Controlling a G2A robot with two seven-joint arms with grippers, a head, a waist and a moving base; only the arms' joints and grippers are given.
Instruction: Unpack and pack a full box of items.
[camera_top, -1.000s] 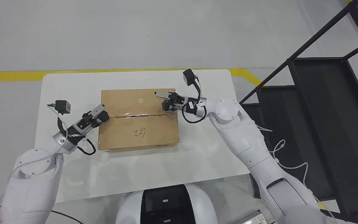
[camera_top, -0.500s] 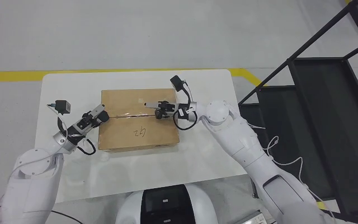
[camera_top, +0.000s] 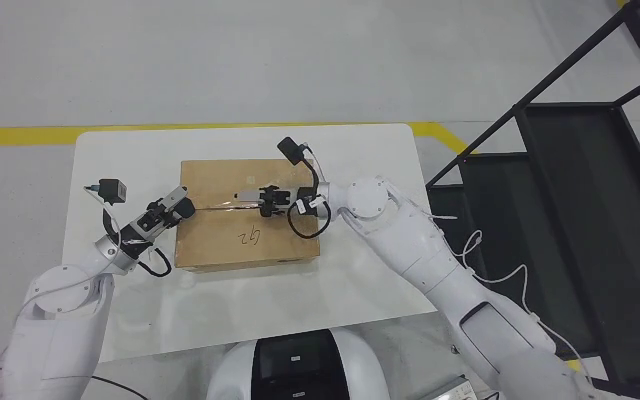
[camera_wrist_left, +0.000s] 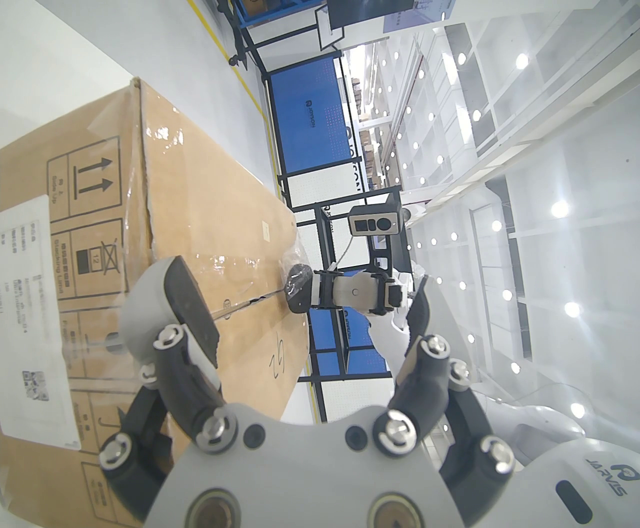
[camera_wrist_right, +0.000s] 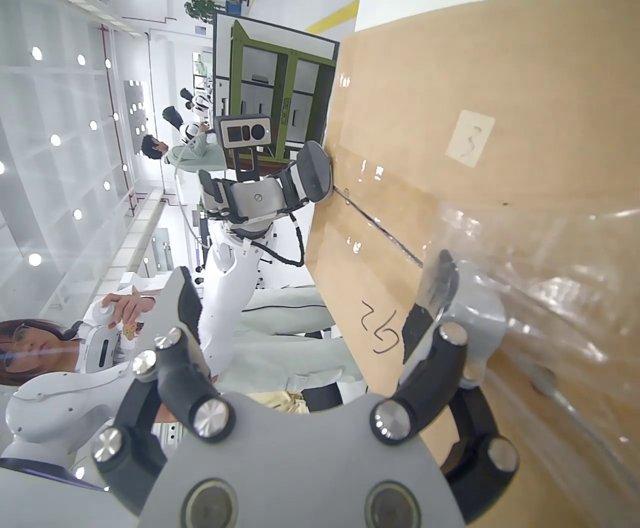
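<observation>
A closed cardboard box (camera_top: 250, 238) stands in the middle of the white table (camera_top: 360, 290). Clear tape (camera_top: 222, 205) runs along its top seam. My right gripper (camera_top: 248, 196) lies over the box top at the seam, open. In the right wrist view (camera_wrist_right: 312, 290) one finger (camera_wrist_right: 440, 285) rests on the cardboard (camera_wrist_right: 500, 75) where the seam splits, and loosened clear tape (camera_wrist_right: 550, 280) bunches around it. My left gripper (camera_top: 180, 206) is open at the seam's left end; in the left wrist view (camera_wrist_left: 302, 302) one finger (camera_wrist_left: 185, 295) presses the box (camera_wrist_left: 210, 200) edge.
Bare table surface surrounds the box on every side. A black stepped metal frame (camera_top: 560, 170) stands off the table to the right. A yellow line (camera_top: 40, 133) runs on the floor behind the table.
My right gripper has slid left along the top seam, from the box's right edge to about its middle, lifting tape. The left arm has kept still.
</observation>
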